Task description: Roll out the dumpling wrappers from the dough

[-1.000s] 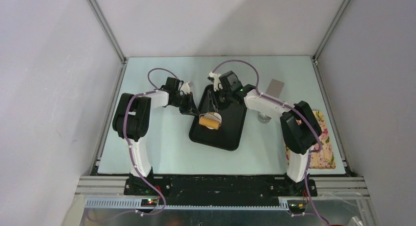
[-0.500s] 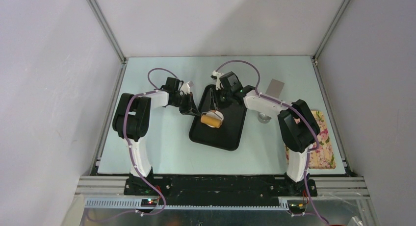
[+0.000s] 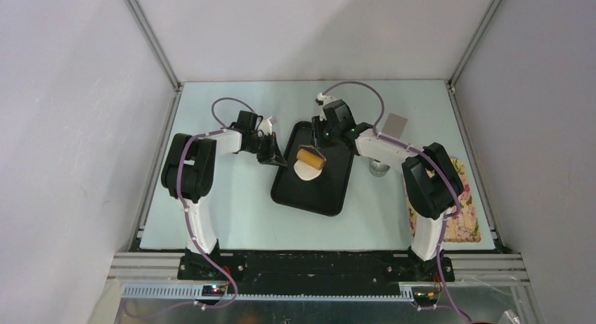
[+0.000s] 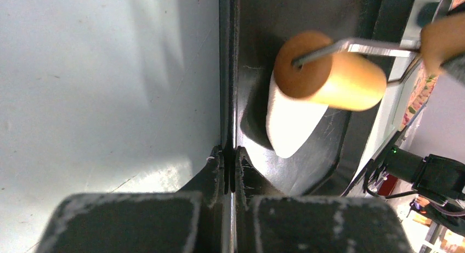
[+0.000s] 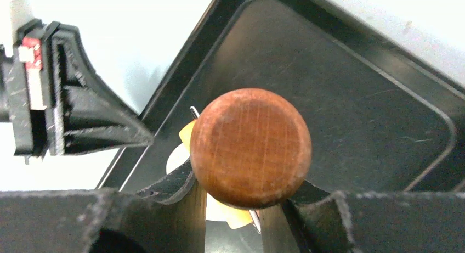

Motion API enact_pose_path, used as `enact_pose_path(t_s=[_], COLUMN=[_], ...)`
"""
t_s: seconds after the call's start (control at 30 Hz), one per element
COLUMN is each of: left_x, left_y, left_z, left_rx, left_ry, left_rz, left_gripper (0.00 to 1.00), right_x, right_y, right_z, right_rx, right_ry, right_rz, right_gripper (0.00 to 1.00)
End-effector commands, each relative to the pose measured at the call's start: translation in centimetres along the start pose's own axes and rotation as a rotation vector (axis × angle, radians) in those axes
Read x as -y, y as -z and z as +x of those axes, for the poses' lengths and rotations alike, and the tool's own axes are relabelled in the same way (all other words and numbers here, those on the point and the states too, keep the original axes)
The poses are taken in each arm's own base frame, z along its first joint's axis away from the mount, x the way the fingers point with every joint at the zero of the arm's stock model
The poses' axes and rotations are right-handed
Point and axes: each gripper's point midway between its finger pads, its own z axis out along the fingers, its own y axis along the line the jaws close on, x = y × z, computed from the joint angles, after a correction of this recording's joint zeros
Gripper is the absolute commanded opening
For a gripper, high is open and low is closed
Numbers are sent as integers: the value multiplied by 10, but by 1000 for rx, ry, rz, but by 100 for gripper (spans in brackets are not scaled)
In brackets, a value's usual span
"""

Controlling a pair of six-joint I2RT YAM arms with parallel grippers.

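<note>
Left gripper (image 3: 275, 158) at the tray's left rim. Wrist view: fingers (image 4: 244, 165) pressed almost together, the rim edge pinched in the slit between them (image 4: 230, 161).

Tray (image 3: 320, 195): black, on the table, turned slightly. Rim and floor scuffed (image 4: 257, 22).

Dough (image 3: 303, 171): inside the tray, just left of its middle, near the left rim. White, rolled flat, roughly round.

Roller (image 3: 310, 158): tan wooden cylinder on a wire frame, lying across the far end of the dough and covering it (image 4: 340, 80). Contact looks likely, though the contact line itself is hidden.

Right gripper (image 3: 322, 140) over the tray's far half. Fingers closed against the roller's round brown handle (image 5: 250, 147), one on each side (image 5: 248, 201).

Cup (image 3: 379, 169): steel, just right of the tray, partly under the right arm.

Card (image 3: 396, 124): grey, flat, beyond the tray's far-right corner.

Cloth (image 3: 465, 206): floral, well right of the tray, at the table edge.
</note>
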Motion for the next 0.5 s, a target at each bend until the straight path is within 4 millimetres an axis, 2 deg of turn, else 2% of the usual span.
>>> enact_pose_path(t_s=[0.0, 0.17, 0.33, 0.4, 0.47], left_x=[-28, -28, -28, -28, -28], left_y=[-1, -1, -1, -1, -1], left_z=[24, 24, 24, 24, 24], left_rx=[-78, -77, -78, -78, -77], left_ry=[72, 71, 74, 73, 72], left_rz=[-87, -88, -88, -89, -88], left_gripper=[0, 0, 0, 0, 0], right_x=[85, 92, 98, 86, 64], right_y=[0, 3, 11, 16, 27], right_z=[66, 58, 41, 22, -2], right_rx=[-187, -161, -115, -63, -4], right_ry=[73, 90, 104, 130, 166], right_rz=[318, 355, 370, 298, 202], right_gripper=[0, 0, 0, 0, 0])
